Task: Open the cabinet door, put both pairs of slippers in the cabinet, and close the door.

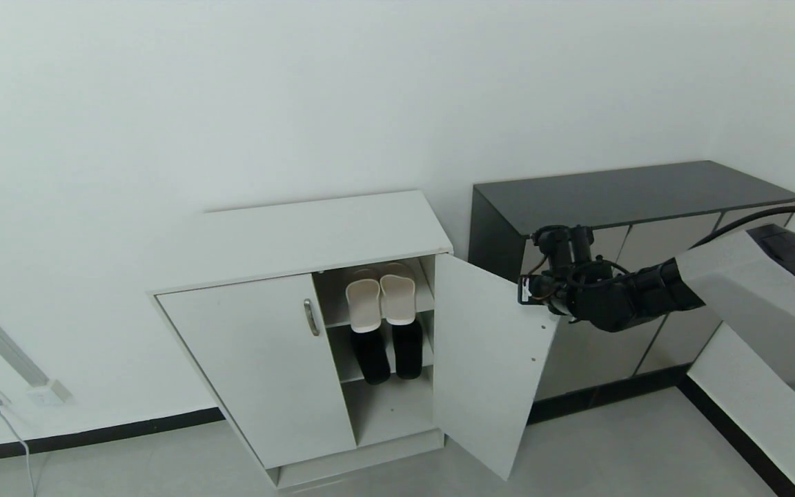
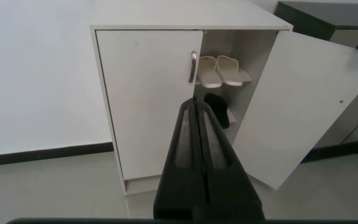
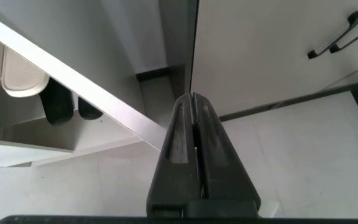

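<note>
Slippers of both pairs lie inside the cabinet (image 1: 315,228): the white pair (image 1: 380,300) on the upper shelf, the black pair (image 1: 389,352) on the shelf below, heels pointing out. What you have left to handle is the right-hand door (image 1: 487,359), which stands swung wide open. Treat it as a light, stiff panel on hinges; it should swing with little force, and its outer face has a handle to grip. I would push flat on the outer face near the free edge, far from the hinges, and ease off before it meets the frame. Your right gripper (image 1: 524,290) sits just beside the door's upper free corner, fingers pressed together on nothing; contact cannot be judged. Your left gripper (image 2: 194,106) is likewise clenched and empty, facing the left door (image 2: 145,99).
</note>
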Available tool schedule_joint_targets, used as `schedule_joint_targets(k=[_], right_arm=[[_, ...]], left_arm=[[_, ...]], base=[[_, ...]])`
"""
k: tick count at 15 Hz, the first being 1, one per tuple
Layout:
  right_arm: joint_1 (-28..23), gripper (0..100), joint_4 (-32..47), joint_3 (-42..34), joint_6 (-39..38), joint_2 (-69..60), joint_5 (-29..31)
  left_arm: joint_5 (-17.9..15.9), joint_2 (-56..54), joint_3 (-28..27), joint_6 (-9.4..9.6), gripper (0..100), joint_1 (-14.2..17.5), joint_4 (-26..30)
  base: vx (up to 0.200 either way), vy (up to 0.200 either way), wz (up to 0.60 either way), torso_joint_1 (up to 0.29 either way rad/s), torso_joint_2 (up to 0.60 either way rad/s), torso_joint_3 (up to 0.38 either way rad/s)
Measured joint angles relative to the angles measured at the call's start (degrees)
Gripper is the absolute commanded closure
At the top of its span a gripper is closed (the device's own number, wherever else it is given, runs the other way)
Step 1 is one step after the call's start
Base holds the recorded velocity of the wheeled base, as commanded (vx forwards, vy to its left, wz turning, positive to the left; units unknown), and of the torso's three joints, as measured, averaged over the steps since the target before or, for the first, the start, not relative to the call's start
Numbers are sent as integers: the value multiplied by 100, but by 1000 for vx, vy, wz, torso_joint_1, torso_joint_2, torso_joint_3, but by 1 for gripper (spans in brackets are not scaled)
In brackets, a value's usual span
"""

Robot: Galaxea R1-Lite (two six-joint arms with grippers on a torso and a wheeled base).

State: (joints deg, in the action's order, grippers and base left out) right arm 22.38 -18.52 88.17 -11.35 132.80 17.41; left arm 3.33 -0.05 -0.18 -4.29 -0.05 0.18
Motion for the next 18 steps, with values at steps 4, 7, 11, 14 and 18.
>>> schedule_joint_targets(k=[4, 7, 11, 14, 18], right_arm=[[463, 100, -742, -1154, 44, -474, 16], [912, 100, -1304, -1971, 82, -909, 13], [1279, 100, -2256, -2767, 624, -1293, -22], [1329, 100, -2439, -2961, 747, -1395, -34], [1339, 100, -2445, -2996, 747, -1423, -34]], left_arm=[[-2, 0, 0, 0, 100, -2, 0], [-2, 0, 0, 0, 100, -2, -2], [-2, 0, 0, 0, 100, -2, 0], [-2, 0, 0, 2, 100, -2, -2], [0, 0, 0, 0, 100, -2, 0]], base=[[0, 0, 0, 0, 0, 0], [0, 0, 0, 0, 0, 0], [0, 0, 0, 0, 0, 0], [0, 0, 0, 0, 0, 0], [0, 0, 300, 1, 1, 2]])
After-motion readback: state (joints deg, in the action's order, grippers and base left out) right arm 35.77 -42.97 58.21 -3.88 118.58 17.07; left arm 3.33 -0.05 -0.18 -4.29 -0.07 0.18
